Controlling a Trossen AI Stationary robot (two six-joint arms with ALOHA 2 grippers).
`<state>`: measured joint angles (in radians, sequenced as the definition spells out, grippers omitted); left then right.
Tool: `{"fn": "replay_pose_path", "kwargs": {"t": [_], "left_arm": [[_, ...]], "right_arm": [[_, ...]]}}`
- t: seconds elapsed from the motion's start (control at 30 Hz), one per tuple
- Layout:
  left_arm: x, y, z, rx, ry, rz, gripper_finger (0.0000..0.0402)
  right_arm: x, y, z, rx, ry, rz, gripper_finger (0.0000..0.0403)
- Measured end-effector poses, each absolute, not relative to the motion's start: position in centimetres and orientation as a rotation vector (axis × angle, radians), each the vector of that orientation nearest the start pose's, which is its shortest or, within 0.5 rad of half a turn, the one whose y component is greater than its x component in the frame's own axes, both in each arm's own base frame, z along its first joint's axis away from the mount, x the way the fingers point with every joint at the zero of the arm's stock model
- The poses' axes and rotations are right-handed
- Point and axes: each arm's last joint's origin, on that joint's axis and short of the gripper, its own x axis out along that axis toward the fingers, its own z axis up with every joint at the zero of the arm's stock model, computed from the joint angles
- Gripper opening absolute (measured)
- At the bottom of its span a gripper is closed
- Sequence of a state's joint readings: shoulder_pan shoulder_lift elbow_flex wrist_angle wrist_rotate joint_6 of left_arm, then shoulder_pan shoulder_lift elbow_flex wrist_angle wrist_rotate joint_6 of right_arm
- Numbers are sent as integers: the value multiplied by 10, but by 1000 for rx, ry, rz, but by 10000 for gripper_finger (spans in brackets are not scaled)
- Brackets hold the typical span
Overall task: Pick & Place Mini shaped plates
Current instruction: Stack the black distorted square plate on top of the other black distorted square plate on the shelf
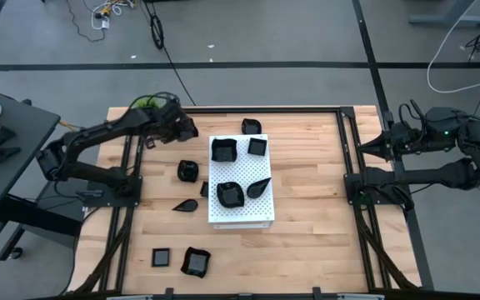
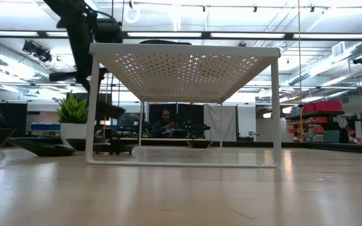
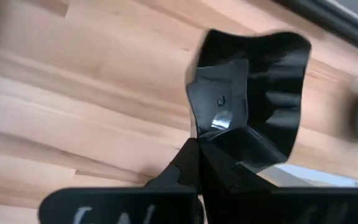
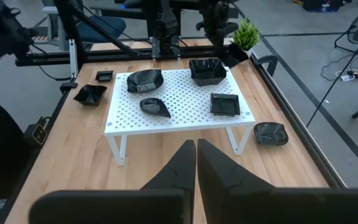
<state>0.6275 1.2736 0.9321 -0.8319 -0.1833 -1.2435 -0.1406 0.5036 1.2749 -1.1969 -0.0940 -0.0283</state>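
Note:
My left gripper [image 1: 188,128] hangs over the table's far left part, beside the white board [image 1: 242,218], and is shut on a glossy black wavy-edged mini plate [image 3: 253,93]. Four more black plates rest on the board, among them a square one [image 1: 257,147] and a leaf-shaped one [image 1: 259,187]. Others lie flat on the table: one at the far edge [image 1: 251,126], three left of the board [image 1: 188,171] [image 1: 186,204], two near the front [image 1: 162,257] [image 1: 195,262]. My right gripper [image 4: 196,155] waits shut at the table's right side. My left gripper pinches the wavy-edged plate by the rim nearest the fingers [image 3: 219,146], between its two fingers [image 3: 194,168]. The plate is lifted clear of the wooden table and sticks out ahead of the fingertips, tilted with its hollow showing.
A small green potted plant [image 1: 144,102] stands at the far left corner, close to my left arm. The board stands on legs [image 2: 90,113] with open space beneath. Black frame rails [image 1: 348,150] run along both sides. Bare wood lies right of the board.

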Motion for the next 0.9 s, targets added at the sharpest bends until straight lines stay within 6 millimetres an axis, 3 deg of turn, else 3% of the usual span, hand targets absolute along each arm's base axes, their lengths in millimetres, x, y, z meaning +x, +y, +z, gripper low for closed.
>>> {"fn": "replay_pose_path", "kwargs": {"t": [0.63,0.9], "left_arm": [[200,140,332,-1059,536,1147,3],[207,132,360,-1077,491,1008,4]], "right_arm": [[11,1,405,22,423,-40,22],[11,1,405,22,424,-40,22]]}}
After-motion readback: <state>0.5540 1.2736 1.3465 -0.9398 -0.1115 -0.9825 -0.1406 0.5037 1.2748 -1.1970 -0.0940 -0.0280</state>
